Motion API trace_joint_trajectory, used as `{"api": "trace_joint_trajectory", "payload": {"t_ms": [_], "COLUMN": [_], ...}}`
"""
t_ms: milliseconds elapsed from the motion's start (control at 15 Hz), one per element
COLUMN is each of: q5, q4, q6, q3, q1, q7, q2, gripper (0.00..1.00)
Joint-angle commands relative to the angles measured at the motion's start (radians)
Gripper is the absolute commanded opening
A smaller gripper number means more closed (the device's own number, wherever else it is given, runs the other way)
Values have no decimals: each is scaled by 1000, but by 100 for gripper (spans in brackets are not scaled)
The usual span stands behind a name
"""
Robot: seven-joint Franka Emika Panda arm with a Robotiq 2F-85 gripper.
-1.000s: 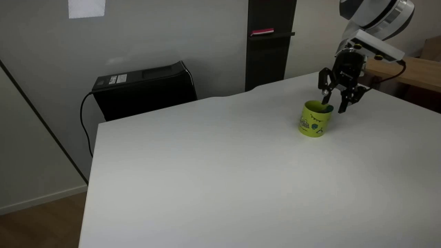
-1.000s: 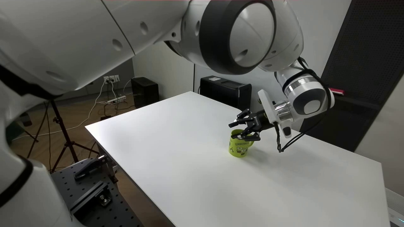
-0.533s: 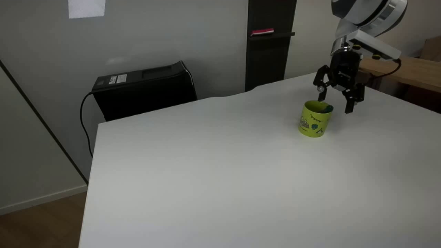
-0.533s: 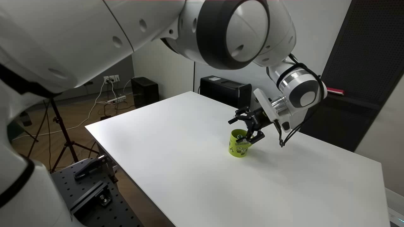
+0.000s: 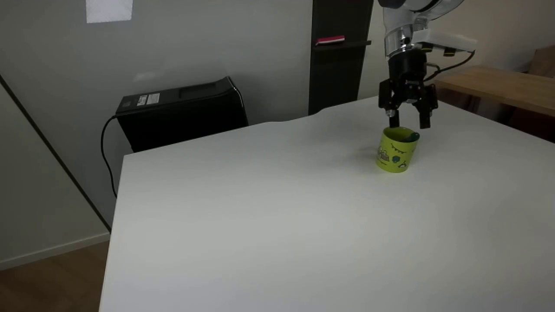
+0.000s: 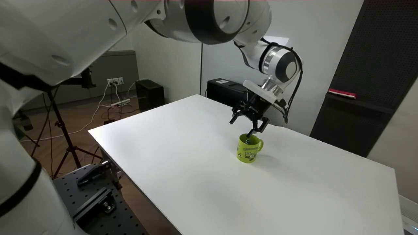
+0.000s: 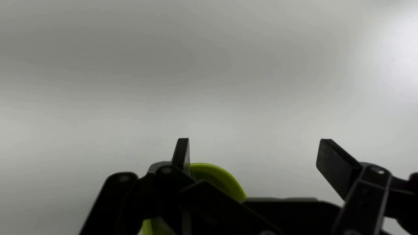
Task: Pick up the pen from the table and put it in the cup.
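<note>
The dark green pen (image 5: 414, 137) sits inside the squat, cylindrical yellow-green cup (image 5: 392, 152), its rounded end at the rim; the rest is hidden, so it only seems to lean. The cup, with dark printed figures and a curved handle (image 6: 261, 145), stands upright on the smooth white table (image 5: 260, 216). Above the cup, the angular black gripper (image 5: 409, 125) has its jaws wide apart.

Pen (image 5: 413, 137) in cup (image 5: 396, 152), cup on table (image 5: 269, 208)
</note>
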Motion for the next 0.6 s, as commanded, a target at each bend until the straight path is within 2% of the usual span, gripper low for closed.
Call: {"api": "trace_joint_trajectory", "payload": {"t_ms": [0,267,533], "q5": [-123,-170,-166], "q4": [-131,-237,-346], "q6": [127,343,459], "q3": [-12,-4,3], "q1": [74,128,176], "q7": [-37,42,123], "q2": [-102,-164,-206], "gripper": [100,100,100]}}
